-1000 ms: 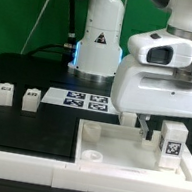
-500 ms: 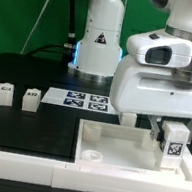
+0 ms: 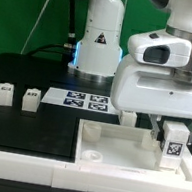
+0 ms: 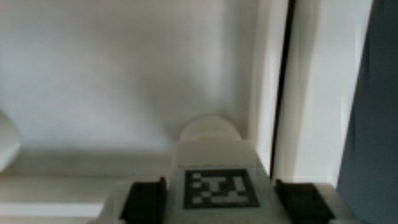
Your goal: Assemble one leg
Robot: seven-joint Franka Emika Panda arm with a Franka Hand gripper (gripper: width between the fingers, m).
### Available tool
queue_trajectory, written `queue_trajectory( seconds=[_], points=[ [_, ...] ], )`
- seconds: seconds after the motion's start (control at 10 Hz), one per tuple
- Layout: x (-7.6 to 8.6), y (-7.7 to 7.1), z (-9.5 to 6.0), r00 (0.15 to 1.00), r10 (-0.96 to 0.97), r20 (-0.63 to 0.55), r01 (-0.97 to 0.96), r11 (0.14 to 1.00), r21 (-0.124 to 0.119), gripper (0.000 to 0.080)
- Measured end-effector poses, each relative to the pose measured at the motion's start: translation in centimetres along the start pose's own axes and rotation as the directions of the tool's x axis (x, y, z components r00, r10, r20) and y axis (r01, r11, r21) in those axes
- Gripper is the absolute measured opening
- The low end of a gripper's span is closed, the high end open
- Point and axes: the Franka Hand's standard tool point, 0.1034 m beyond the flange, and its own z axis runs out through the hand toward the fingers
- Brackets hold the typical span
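Note:
My gripper is shut on a leg, a stubby white block with a black-and-white tag facing the camera. It holds the leg upright over the wide white square plate, near the plate's corner on the exterior view's right. In the wrist view the leg sits between the two dark fingers, tag up, above the plate's white face and close to its raised rim. Two more legs stand on the black table at the exterior view's left.
The marker board lies on the black table behind the plate. A round socket shows at the plate's front corner. The arm's base stands at the back of the table. The bulky white wrist fills the exterior view's right.
The gripper has closed on the leg over the last second; since half a second ago nothing has visibly moved.

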Motion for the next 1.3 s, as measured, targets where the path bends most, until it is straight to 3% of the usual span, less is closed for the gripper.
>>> queue_trajectory(
  seconds=[0.2,0.4,0.7,0.8,0.9,1.0,1.1,1.2,1.3],
  points=[
    [-0.8,-0.2,0.1,0.971,0.237,0.002,-0.237,0.971,0.014,0.0291],
    [-0.9,-0.6,0.1,0.855,0.518,0.020,-0.518,0.855,0.027,0.0291],
    [-0.8,-0.9,0.1,0.692,0.721,0.040,-0.722,0.691,0.035,0.0291],
    [-0.9,-1.0,0.1,0.681,0.731,0.042,-0.732,0.680,0.034,0.0298],
    [-0.9,-1.0,0.1,0.700,0.713,0.041,-0.714,0.699,0.035,0.0298],
    [-0.9,-1.0,0.2,0.731,0.681,0.039,-0.682,0.730,0.036,0.0475],
    [-1.1,-1.3,0.2,0.764,0.644,0.038,-0.645,0.764,0.031,0.0475],
    [-1.1,-1.2,0.4,0.851,0.525,0.034,-0.526,0.850,0.034,0.0618],
    [-1.0,-1.0,0.5,0.923,0.385,0.025,-0.386,0.922,0.041,0.0641]
  ],
)
